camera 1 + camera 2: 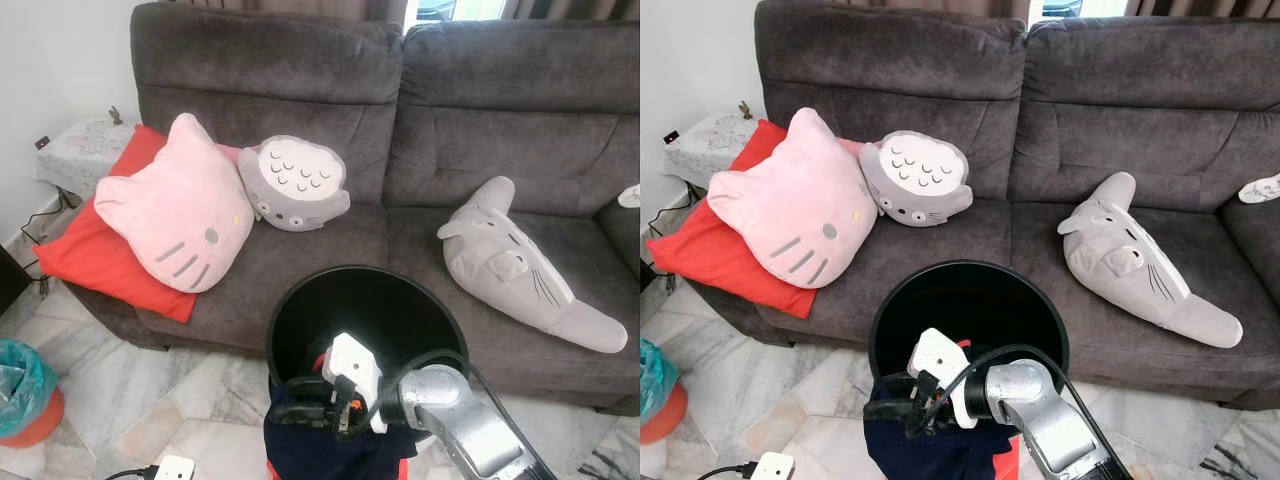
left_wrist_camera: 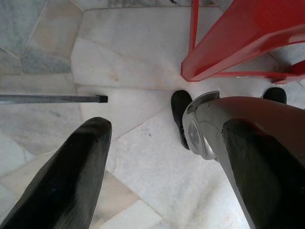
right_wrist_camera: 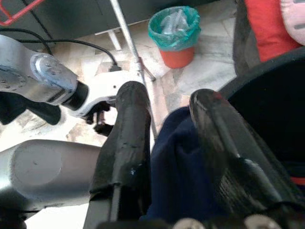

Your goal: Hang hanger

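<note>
A round black basket stands on the floor in front of the sofa. A dark navy garment hangs over its near rim. My right gripper reaches across from the right and is shut on this garment; in the right wrist view the navy cloth fills the gap between the two black fingers. Something red peeks out inside the basket, and I cannot tell what it is. My left gripper hangs open over the marble floor, holding nothing.
The grey sofa carries a pink cat pillow, a grey owl pillow, a red cushion and a grey plush. A teal-lined bin sits on the floor at left. A red plastic frame and a grey rod lie below my left gripper.
</note>
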Robot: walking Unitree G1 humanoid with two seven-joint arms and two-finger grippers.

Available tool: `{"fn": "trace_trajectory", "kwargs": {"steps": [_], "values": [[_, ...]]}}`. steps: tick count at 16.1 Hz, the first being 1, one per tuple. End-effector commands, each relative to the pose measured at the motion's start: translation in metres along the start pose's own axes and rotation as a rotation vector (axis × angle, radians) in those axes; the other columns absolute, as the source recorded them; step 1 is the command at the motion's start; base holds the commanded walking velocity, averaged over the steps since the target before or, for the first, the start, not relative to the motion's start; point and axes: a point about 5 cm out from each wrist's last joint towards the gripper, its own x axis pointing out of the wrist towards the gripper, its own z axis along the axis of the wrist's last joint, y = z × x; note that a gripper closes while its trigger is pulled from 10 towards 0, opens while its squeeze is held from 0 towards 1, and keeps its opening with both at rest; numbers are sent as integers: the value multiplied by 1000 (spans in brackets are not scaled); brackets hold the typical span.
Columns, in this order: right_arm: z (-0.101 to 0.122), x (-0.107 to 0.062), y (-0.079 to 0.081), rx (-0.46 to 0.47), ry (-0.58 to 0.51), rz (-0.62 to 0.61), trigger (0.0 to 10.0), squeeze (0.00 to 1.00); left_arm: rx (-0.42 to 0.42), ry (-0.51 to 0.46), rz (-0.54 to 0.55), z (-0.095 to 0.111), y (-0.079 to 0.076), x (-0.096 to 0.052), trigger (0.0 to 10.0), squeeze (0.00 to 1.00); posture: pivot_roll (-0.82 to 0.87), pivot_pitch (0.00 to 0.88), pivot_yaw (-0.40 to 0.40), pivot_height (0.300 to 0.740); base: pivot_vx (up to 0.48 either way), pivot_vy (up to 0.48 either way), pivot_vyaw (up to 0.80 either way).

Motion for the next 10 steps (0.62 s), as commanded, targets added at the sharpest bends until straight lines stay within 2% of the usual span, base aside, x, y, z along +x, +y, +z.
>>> {"fn": "trace_trajectory", "kwargs": {"steps": [1, 7, 10], "values": [[1, -1, 1, -8, 7, -15, 10000, 1000, -4, 15, -8, -3, -2, 0, 10000, 0, -39, 0, 17, 740, 0, 0, 0], [-1, -3, 9, 25, 23, -10, 10000, 1000, -6, 13, -12, -3, -3, 0, 10000, 0, -42, 0, 13, 740, 0, 0, 0], [-10, -6, 8, 17, 97, -29, 10000, 1000, -5, 14, -13, -3, -3, 0, 10000, 0, -47, 0, 8, 740, 0, 0, 0]]}}
